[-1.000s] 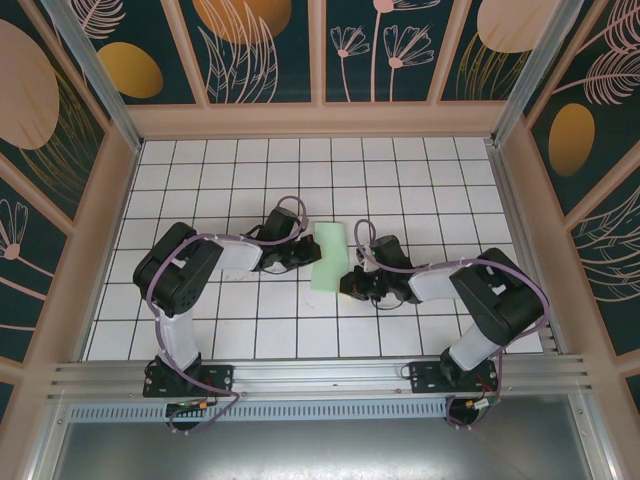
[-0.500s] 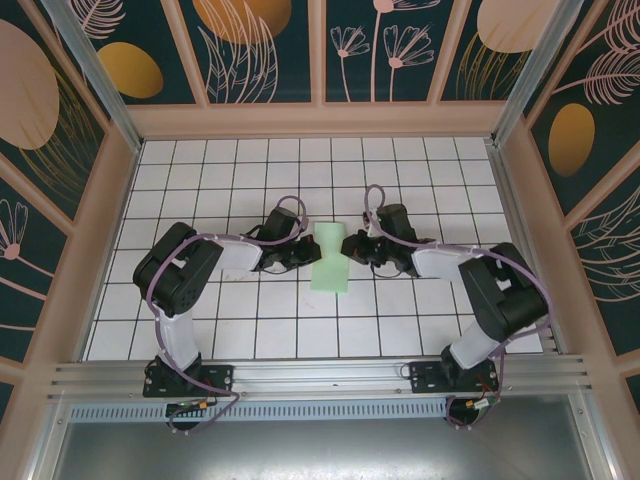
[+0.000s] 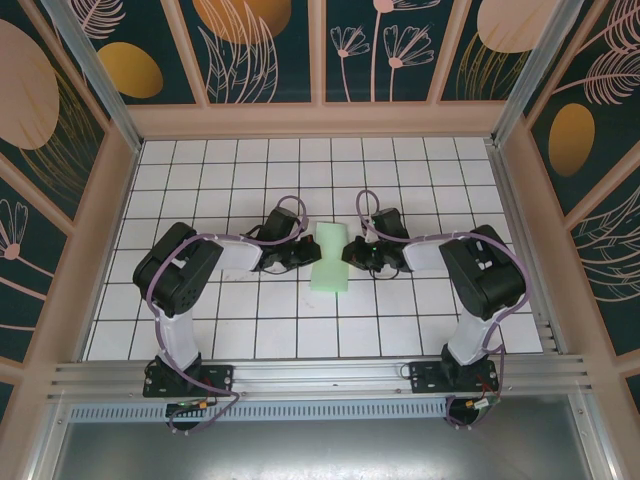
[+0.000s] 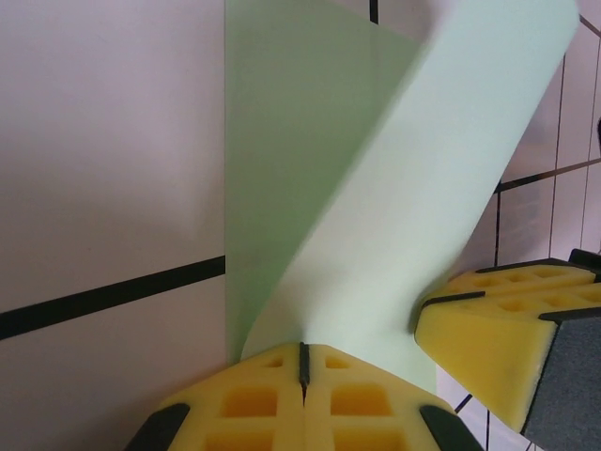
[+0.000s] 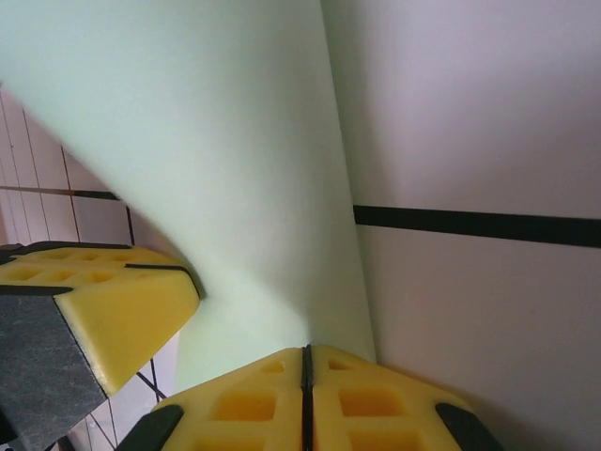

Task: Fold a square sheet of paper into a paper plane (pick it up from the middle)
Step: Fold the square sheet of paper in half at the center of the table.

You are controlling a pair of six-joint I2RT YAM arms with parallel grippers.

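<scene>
Left gripper [image 4: 303, 362] and right gripper [image 5: 305, 362] both pinched on the paper [image 3: 330, 262]. It's a narrow strip, no plane yet.

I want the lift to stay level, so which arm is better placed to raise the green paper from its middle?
Neither. Both are shut on the paper from opposite sides, and both seem to pinch equally near mid-length.
</scene>
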